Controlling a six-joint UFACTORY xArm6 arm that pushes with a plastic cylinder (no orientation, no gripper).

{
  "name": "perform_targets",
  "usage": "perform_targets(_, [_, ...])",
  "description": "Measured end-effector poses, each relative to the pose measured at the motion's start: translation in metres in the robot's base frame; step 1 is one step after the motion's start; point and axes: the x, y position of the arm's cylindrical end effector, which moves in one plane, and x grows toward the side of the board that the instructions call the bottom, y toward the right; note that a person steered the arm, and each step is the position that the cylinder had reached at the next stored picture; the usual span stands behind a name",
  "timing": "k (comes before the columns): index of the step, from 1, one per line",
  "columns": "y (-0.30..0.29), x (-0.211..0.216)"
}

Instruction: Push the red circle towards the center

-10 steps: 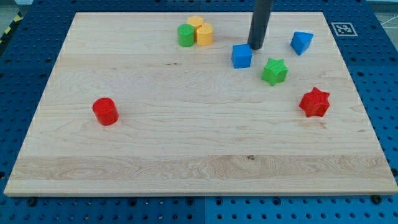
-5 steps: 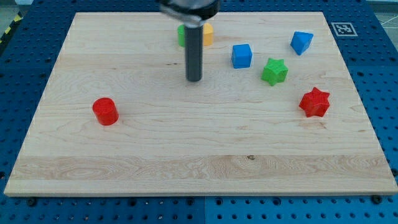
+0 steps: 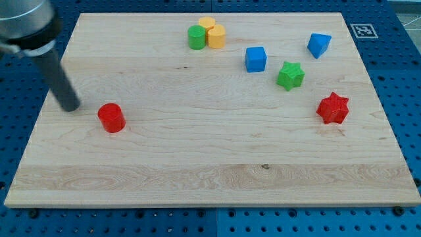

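- My tip (image 3: 68,106) sits at the view's left, just left of the red circle (image 3: 112,118) and slightly above it, not touching. I judge this the right side to be on: a push toward the view's right would send the circle to the centre.
- I have no jaws, only a bare rod, so nothing is held.
- The red circle lies left of centre, well apart from every other block, with bare wood between it and the middle.
- The green cylinder (image 3: 196,37) and yellow block (image 3: 212,33) touch at the top.
- Further right: blue cube (image 3: 256,59), green star (image 3: 290,76), blue triangle (image 3: 318,45), red star (image 3: 333,108), all off the likely path.
- The surface (image 3: 210,178) is pale wood on a blue perforated base (image 3: 404,79); a marker tag (image 3: 361,29) sits top right.
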Motion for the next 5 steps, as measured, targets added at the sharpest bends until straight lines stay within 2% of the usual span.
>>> perform_targets(1, [-0.014,0.062])
perform_targets(2, [-0.012,0.081])
perform_targets(3, [0.018,0.071])
perform_targets(5, [0.116,0.016])
